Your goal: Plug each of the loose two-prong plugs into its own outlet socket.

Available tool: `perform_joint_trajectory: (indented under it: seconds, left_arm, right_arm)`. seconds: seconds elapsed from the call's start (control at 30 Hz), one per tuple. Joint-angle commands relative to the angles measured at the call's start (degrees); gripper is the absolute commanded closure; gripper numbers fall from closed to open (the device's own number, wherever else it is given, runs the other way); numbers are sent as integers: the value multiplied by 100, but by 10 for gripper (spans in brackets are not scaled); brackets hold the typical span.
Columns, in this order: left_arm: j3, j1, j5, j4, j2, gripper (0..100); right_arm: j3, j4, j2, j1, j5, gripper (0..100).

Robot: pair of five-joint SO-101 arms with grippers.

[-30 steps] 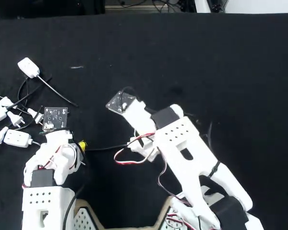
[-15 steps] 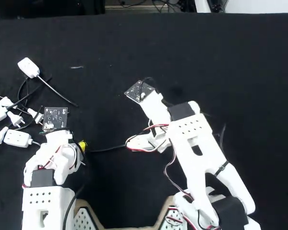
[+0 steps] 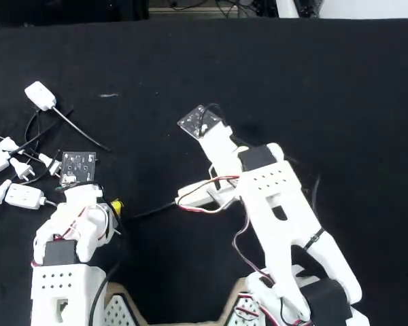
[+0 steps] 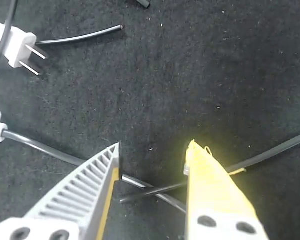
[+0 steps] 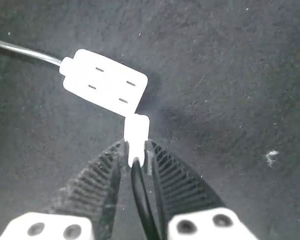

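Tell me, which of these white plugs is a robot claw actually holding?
The plug pinched in the right gripper, beside the white socket block. The other plugs lie loose on the table, untouched.

Black cloth [image 3: 340, 88] covers table, flat and fuzzy. Small pale speck [image 3: 109, 95] on cloth, far left. Far edge of cloth runs straight across. Behind it, thin brown strip [image 3: 190, 10] with dark wires [image 3: 234, 7]. White thing [image 3: 353, 7] far right. Dark shape [image 3: 68, 8] far left. Light even.
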Motion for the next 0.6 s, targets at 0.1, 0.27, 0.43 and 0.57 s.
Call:
perform_joint_trajectory:
  seconds: [0.1,0.27,0.43,0.57]
  left_arm:
    - [-66,40,35,0,-44,780]
    - [-57,40,35,0,-44,780]
    - [-66,40,35,0,-44,780]
    - [-66,31,35,0,-44,780]
  right_arm:
    - [-198,-176,-242,105,-70,988]
    - [-576,176,-268,88,-97,988]
    - [-1182,589,-233,-237,-818,988]
    - [-1174,695,-31,-448,-1037,988]
